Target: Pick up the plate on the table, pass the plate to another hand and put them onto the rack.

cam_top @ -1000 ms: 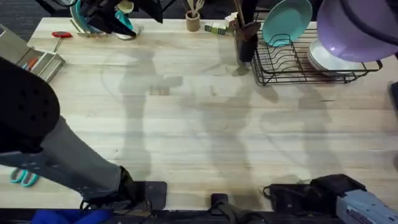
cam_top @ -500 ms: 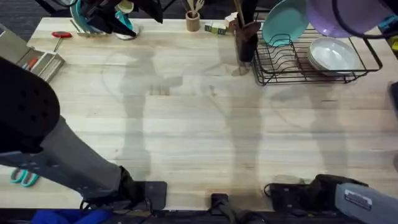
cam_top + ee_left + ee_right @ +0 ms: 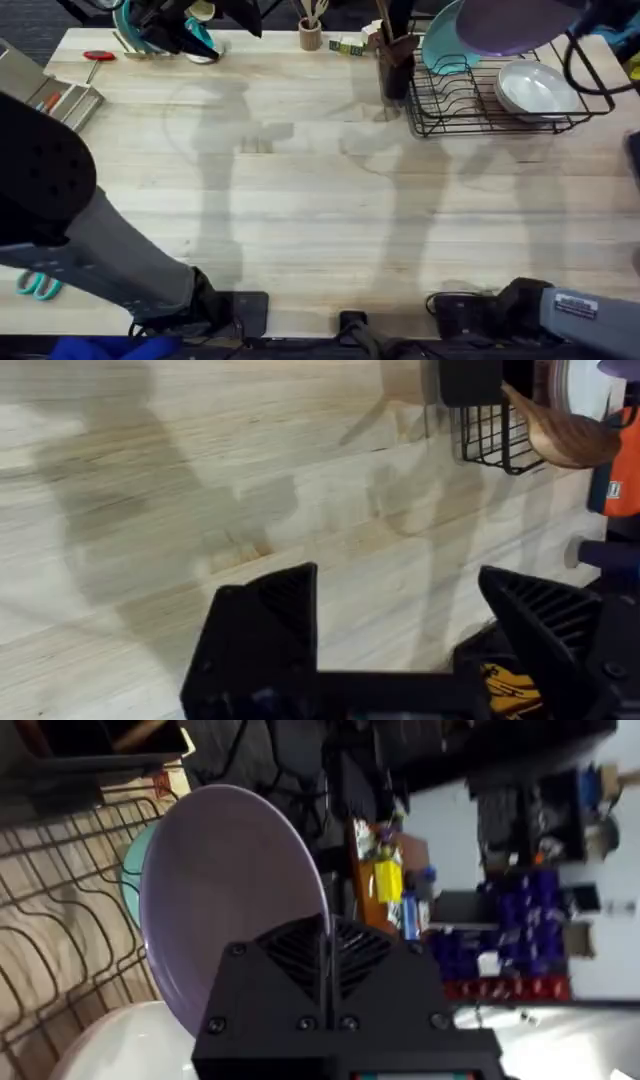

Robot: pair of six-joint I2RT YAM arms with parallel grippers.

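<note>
The lilac plate (image 3: pixel 508 24) hangs in the air over the far side of the black wire rack (image 3: pixel 470 108), just right of a teal plate (image 3: pixel 445 45) that stands in the rack. In the right wrist view my right gripper (image 3: pixel 326 958) is shut on the plate (image 3: pixel 230 890) at its rim, with the rack's wires (image 3: pixel 60 905) below it. My left gripper (image 3: pixel 400 630) is open and holds nothing, high over the bare wooden table (image 3: pixel 200 480), well away from the rack.
White bowls (image 3: pixel 535 88) lie in the rack's right half. A dark utensil holder (image 3: pixel 395 65) stands just left of the rack. A small wooden cup (image 3: pixel 311 36), tools and a metal tray (image 3: pixel 60 100) line the far and left edges.
The plate has moved left and farther back with the right gripper, from above the white bowls to a spot next to the teal plate. The left arm has stayed still.
</note>
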